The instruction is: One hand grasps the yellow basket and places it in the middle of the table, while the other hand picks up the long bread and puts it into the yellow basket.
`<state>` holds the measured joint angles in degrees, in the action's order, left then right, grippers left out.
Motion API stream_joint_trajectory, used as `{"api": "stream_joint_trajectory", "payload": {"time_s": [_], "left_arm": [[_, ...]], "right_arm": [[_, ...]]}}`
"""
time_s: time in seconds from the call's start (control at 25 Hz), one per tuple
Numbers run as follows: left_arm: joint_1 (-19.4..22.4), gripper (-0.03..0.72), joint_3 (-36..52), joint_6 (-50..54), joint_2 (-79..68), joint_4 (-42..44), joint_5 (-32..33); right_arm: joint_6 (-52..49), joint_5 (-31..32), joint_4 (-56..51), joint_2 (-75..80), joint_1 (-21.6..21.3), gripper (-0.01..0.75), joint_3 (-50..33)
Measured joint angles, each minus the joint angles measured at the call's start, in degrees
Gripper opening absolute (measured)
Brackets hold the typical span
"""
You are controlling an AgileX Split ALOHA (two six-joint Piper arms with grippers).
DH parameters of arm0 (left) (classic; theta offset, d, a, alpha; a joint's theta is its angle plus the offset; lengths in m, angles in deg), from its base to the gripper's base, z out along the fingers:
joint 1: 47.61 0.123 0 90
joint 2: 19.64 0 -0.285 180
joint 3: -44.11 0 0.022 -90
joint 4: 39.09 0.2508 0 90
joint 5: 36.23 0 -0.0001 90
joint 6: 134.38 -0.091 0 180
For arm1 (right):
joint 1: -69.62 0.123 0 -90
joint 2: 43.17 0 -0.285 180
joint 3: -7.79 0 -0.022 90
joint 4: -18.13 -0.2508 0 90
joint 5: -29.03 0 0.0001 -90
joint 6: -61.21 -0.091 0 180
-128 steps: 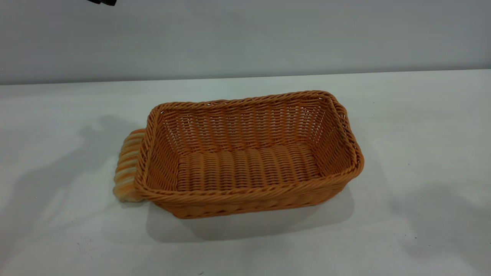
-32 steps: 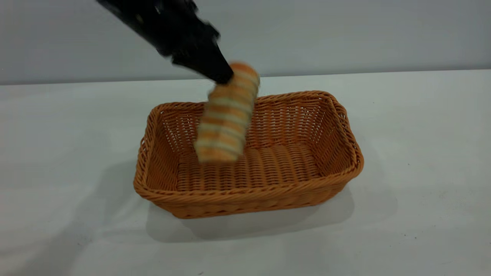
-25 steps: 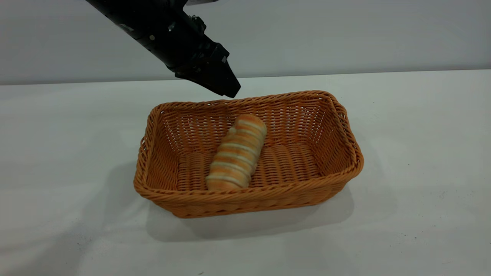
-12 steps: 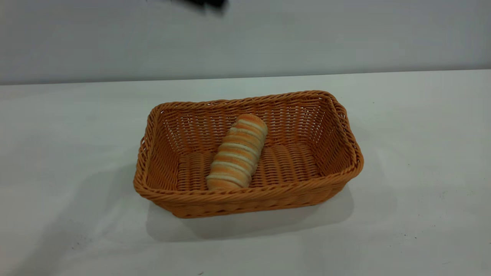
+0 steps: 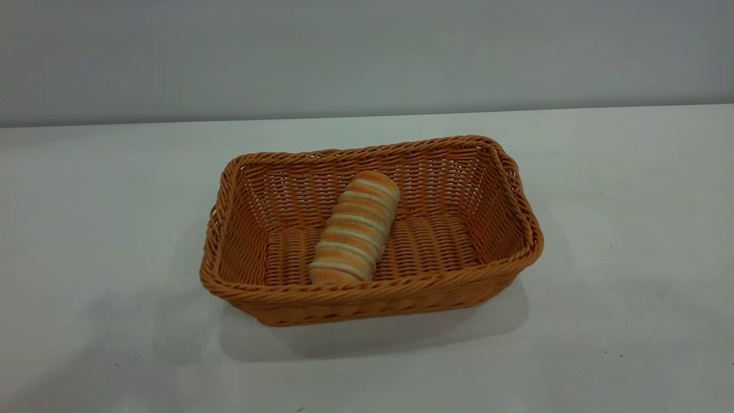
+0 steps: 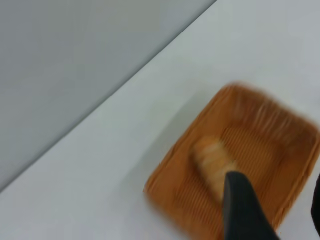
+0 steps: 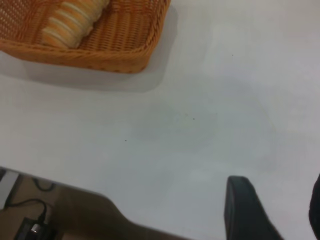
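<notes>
The yellow basket point(image 5: 504, 189) stands in the middle of the white table point(image 5: 631, 201). The long bread point(image 5: 354, 228) lies inside it, slanted from the front wall toward the back wall. No gripper shows in the exterior view. In the left wrist view my left gripper point(image 6: 272, 192) is open and empty, high above the basket point(image 6: 280, 150) and the bread point(image 6: 212, 160). In the right wrist view my right gripper point(image 7: 272, 197) is half open and empty above bare table near its edge, apart from the basket point(image 7: 125, 50) and the bread point(image 7: 75, 20).
A grey wall point(image 5: 367, 51) runs behind the table. In the right wrist view the table's edge point(image 7: 75, 186) drops to a floor with cables point(image 7: 30, 225).
The left arm let the bread drop into the basket, then rose and left the exterior view. The bread has lain still over the last second.
</notes>
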<state>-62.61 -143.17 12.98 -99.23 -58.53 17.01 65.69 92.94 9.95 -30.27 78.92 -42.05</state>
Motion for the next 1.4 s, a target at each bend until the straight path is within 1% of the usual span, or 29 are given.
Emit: {"api": "stream_joint_trajectory", "payload": {"time_s": [0.08,0.16,0.32,0.44,0.56,0.68,0.84,1.12,1.28,1.4], "left_arm": [[0.0,0.413,0.0,4.5,4.9,6.0,3.2],[0.0,0.413,0.1,7.9,10.6,9.7,5.5],[0.0,0.413,4.1,13.2,24.3,13.0,6.8],[0.0,0.413,10.4,15.8,36.2,14.4,7.5],[0.0,0.413,18.8,18.2,47.5,16.0,8.4],[0.0,0.413,26.5,19.8,55.9,16.3,10.3],[0.0,0.413,33.9,21.2,61.5,15.8,13.0],[0.0,0.413,44.8,21.7,67.4,15.6,13.0],[0.0,0.413,49.7,22.8,72.4,15.6,13.0],[0.0,0.413,51.4,23.2,73.0,15.6,13.0]], "right_arm": [[0.0,0.0,-0.1,0.0,0.0,0.301,0.0],[0.0,0.0,-0.1,0.0,0.0,0.301,0.0],[0.0,0.0,-0.1,0.0,0.0,0.301,0.0],[0.0,0.0,-0.1,0.0,0.0,0.301,0.0],[0.0,0.0,-0.4,0.0,0.0,0.301,0.0],[0.0,0.0,-0.8,0.0,0.0,0.301,0.0],[0.0,0.0,-1.0,0.0,0.0,0.301,0.0],[0.8,0.0,-1.0,0.0,0.0,0.301,0.0],[1.2,0.0,-1.0,0.0,0.0,0.301,0.0],[1.5,0.0,-1.0,0.0,0.0,0.301,0.0]]}}
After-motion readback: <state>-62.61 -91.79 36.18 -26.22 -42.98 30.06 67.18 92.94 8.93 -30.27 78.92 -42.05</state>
